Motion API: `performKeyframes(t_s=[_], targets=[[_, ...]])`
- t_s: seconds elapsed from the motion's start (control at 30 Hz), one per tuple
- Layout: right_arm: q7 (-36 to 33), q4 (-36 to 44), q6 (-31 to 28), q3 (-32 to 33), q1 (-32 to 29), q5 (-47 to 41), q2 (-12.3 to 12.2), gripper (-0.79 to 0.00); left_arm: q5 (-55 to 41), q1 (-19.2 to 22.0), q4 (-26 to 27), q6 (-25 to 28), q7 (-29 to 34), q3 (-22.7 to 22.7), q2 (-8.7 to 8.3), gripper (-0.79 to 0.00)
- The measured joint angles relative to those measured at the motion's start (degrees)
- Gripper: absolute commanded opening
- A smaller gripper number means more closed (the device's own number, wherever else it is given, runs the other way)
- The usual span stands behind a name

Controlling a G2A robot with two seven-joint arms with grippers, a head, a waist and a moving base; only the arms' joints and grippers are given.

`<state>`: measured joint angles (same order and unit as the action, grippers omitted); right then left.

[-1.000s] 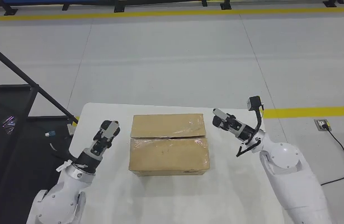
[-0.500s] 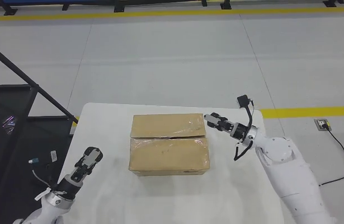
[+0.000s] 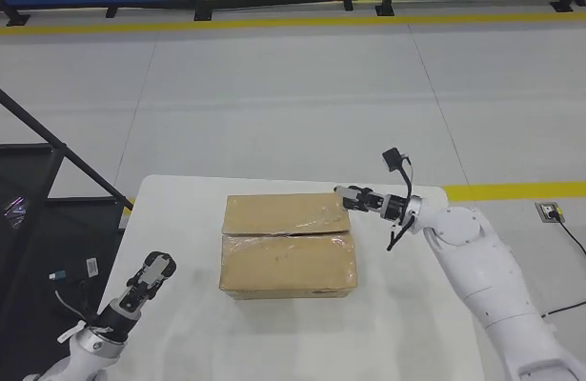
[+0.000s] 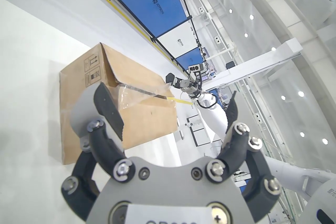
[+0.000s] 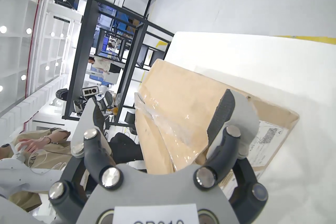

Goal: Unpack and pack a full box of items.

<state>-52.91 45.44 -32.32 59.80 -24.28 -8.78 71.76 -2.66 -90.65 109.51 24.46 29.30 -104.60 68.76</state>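
Here we are at the very start: the brown box point(image 3: 288, 250) sits shut in the middle of the white worktop point(image 3: 188, 205), its top flaps point(image 3: 285, 214) down and a strip of clear tape point(image 3: 289, 234) running along the seam. Nothing is unpacked yet, and no items lie out anywhere. The right claw point(image 3: 340, 194) is up at the box's top corner, fingers spread wide and gripping nothing; from its own wrist, the crinkled end of the tape point(image 5: 168, 125) lies right between those open fingers, though I can't tell whether they touch the cardboard. The left claw point(image 3: 157, 265) hangs low and released too, with the box ahead of it and well apart. By my reckoning the opening step is the one in hand: break that tape, lift the flaps. After that comes the whole job: everything out, then everything back in.
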Motion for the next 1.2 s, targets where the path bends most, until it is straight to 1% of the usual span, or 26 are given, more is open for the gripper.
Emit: performKeyframes(t_s=[0.17, 0.23, 0.43, 0.67, 0.7, 0.8, 0.83, 0.97, 1.0, 1.2], targets=[[-7.07, -3.81, -3.29, -0.79, 1.74, -3.51, 0.40, 0.000, -0.23, -0.20, 0.37, -0.30, -0.31, 0.10, -0.11, 0.000], [-8.81, -4.95, -4.60, -0.77, 2.19, -4.49, 0.42, 0.000, -0.47, -0.09, 0.58, -0.52, -0.12, 0.17, -0.17, 0.000], [-9.12, -5.05, -7.36, -1.16, 2.18, -5.01, 0.59, 0.000, -0.51, 0.52, 0.76, -1.17, 0.07, 0.68, -0.35, 0.000], [-7.57, -2.74, -6.92, -1.90, 1.62, -1.54, 0.39, 0.000, -0.40, 0.87, 0.20, -1.38, -0.33, 0.88, -0.52, 0.000], [-6.90, -2.10, -6.87, -2.02, 1.32, -0.47, 0.31, -0.043, -0.51, 0.95, 0.08, -1.45, -0.36, 0.86, -0.56, 0.000], [-3.98, -0.27, -6.01, -2.21, 0.47, 3.21, 0.05, -0.289, -0.84, 1.12, -0.21, -1.47, -0.39, 0.86, -0.64, 0.000], [-2.84, 0.36, -5.53, -2.24, 0.21, 4.53, -0.05, -0.397, -0.92, 1.13, -0.26, -1.43, -0.39, 0.85, -0.66, 0.000], [1.00, 3.75, -3.55, -2.26, -1.40, 8.87, -0.41, -0.505, -1.45, 1.13, -0.43, -1.34, -0.32, 0.72, -0.77, 0.000], [1.57, 4.55, -3.17, -2.17, -1.81, 9.51, -0.51, -0.517, -1.65, 1.13, -0.47, -1.33, -0.29, 0.71, -0.79, 0.000], [3.30, 9.57, -0.97, -0.78, -4.44, 12.07, -1.41, -0.529, -2.40, 1.17, -0.49, -1.19, 0.05, 0.61, -0.97, 0.000]])
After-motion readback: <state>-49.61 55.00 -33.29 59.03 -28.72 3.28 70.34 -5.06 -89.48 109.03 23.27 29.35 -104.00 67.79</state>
